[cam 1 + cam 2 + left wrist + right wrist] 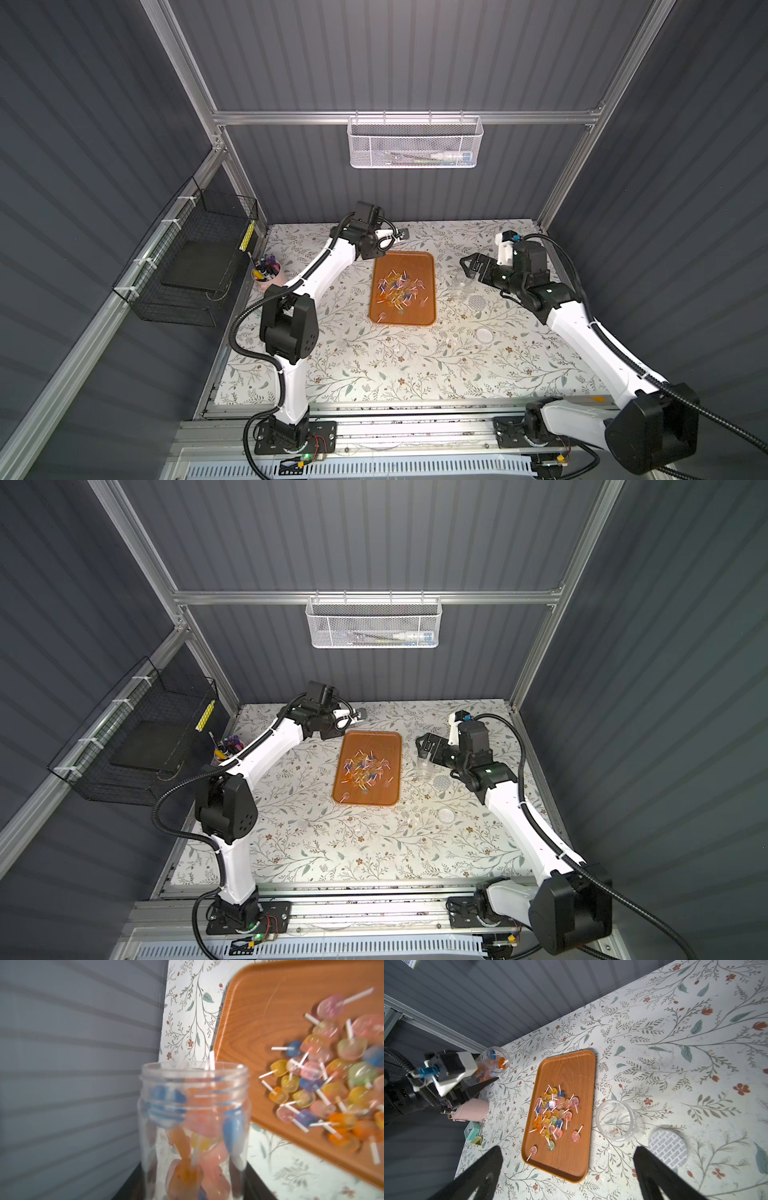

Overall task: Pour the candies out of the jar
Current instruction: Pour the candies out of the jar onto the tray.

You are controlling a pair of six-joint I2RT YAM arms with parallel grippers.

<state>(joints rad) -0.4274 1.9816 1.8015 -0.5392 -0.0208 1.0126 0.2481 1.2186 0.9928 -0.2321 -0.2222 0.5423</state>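
My left gripper (394, 239) (354, 717) (193, 1187) is shut on a clear jar (193, 1109) (494, 1060). It holds the jar above the table just beyond the tray's far left corner, open mouth pointing away from the wrist. Several orange, pink and blue candies (187, 1167) are still inside it. More candies (398, 291) (365, 771) (552, 1113) lie heaped on the brown tray (417, 259) (384, 744) (566, 1068). My right gripper (468, 268) (424, 746) (569, 1176) hovers open to the right of the tray, holding nothing.
A second clear jar (460, 286) (616, 1120) stands empty right of the tray, with a patterned lid (477, 302) (667, 1148) beside it and a clear lid (484, 335) nearer the front. A pink cup of pens (268, 272) (471, 1109) stands at the far left.
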